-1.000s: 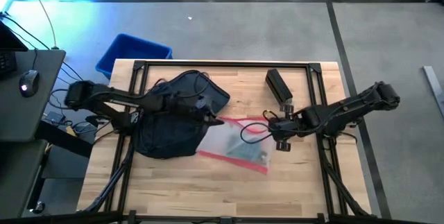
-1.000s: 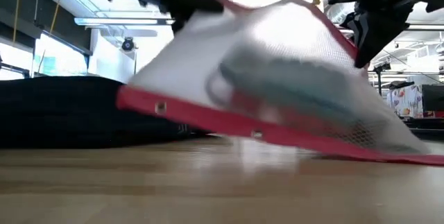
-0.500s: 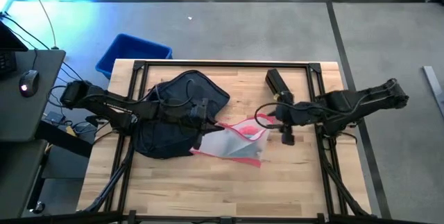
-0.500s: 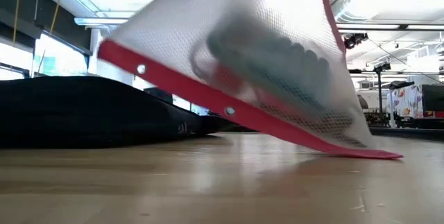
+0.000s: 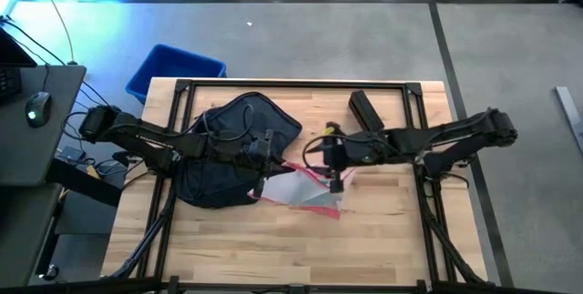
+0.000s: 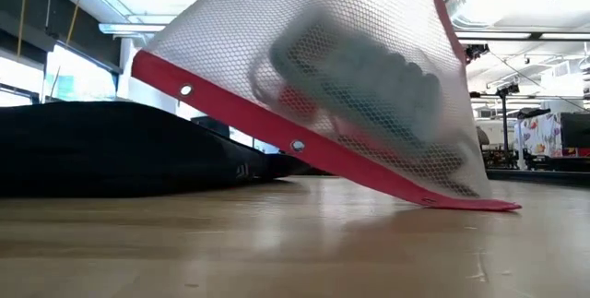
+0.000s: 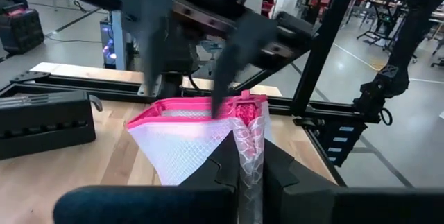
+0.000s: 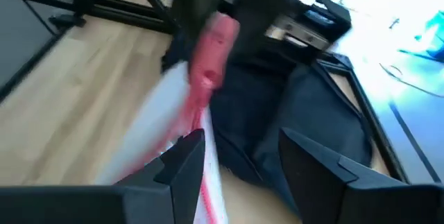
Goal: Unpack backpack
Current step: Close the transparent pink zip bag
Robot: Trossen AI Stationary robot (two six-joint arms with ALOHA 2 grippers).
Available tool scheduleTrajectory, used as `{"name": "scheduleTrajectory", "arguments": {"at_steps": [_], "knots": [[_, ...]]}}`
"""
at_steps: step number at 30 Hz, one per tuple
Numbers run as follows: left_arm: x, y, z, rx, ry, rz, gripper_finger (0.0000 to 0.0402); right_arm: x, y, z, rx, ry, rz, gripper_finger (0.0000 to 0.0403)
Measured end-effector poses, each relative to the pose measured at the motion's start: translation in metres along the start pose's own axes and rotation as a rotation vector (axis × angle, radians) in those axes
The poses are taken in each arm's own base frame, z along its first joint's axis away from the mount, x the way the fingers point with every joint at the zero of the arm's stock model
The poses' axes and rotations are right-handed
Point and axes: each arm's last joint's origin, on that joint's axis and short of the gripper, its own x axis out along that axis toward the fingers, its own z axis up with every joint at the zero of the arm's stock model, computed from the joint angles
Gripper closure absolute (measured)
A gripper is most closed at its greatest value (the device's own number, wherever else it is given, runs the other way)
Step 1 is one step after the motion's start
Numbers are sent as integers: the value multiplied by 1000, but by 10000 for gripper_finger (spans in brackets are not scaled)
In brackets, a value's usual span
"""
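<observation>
You are seeing the backpack [image 5: 230, 148] lying flat on the table's [image 5: 392, 239] left half, as before. The mesh pouch [image 5: 305, 189] is now bunched closer to it and lifted steeper, one red edge touching the wood. Your right gripper [image 5: 335, 168] has moved left over the pouch, fingers spread, holding nothing. Your left gripper [image 5: 262, 174] is staying pressed together, pinching the pouch's corner.

The right gripper [image 5: 335, 177] is now standing with its fingers apart, having let go of the mesh pouch [image 5: 305, 189] and shifted toward the backpack [image 5: 228, 153], while the pouch is bunching up steeper (one corner resting on the table [image 5: 383, 230]).
</observation>
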Motion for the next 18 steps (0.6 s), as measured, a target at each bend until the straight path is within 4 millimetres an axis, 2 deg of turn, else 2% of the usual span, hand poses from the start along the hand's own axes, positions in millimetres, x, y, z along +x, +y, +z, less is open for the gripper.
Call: {"name": "scheduleTrajectory", "arguments": {"at_steps": [6, 10, 14, 18], "knots": [[0, 1, 0, -14, -3, 26, 401, 11, 10, 3, -32, -42, 15, 194], [0, 1, 0, -21, -3, 41, 401, 15, 12, 5, -38, -71, 1, 186], [0, 2, 0, -41, -6, 64, 401, 16, 11, 7, -16, -88, -39, 201], [0, 2, 0, -49, -7, 71, 401, 16, 9, 7, 1, -86, -83, 233]]}}
